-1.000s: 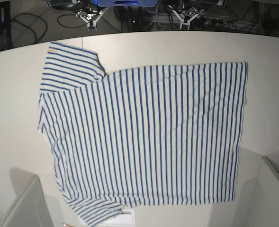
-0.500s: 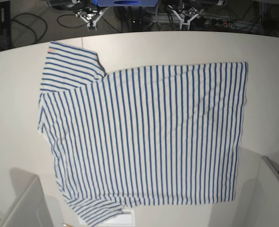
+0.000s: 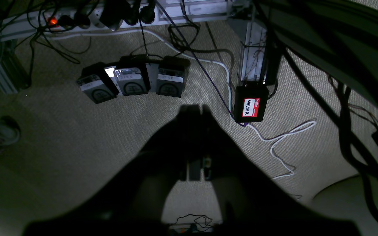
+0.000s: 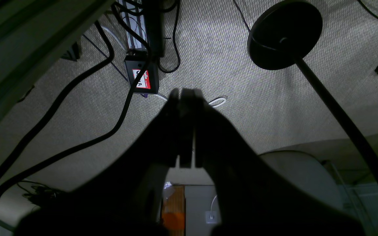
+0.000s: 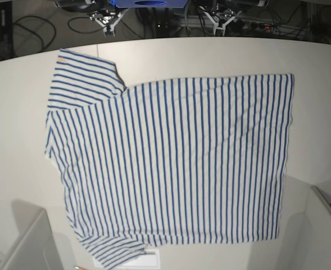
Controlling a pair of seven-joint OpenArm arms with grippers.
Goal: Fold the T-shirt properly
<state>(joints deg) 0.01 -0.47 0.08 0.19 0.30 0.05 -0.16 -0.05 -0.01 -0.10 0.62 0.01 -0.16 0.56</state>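
One T-shirt (image 5: 171,163), white with thin blue stripes, lies spread flat on the pale desk (image 5: 19,112), its sleeves toward the base view's left and an orange tab (image 5: 60,54) on the far sleeve. Both tools are off the desk, over the carpet floor (image 3: 77,131). The left tool (image 3: 194,109) has its jaws pressed together, holding nothing; the right tool (image 4: 184,93) is pressed together too, also holding nothing.

You cannot see the T-shirt (image 5: 171,163) in either wrist view; its lower sleeve just reaches the base view's bottom edge.
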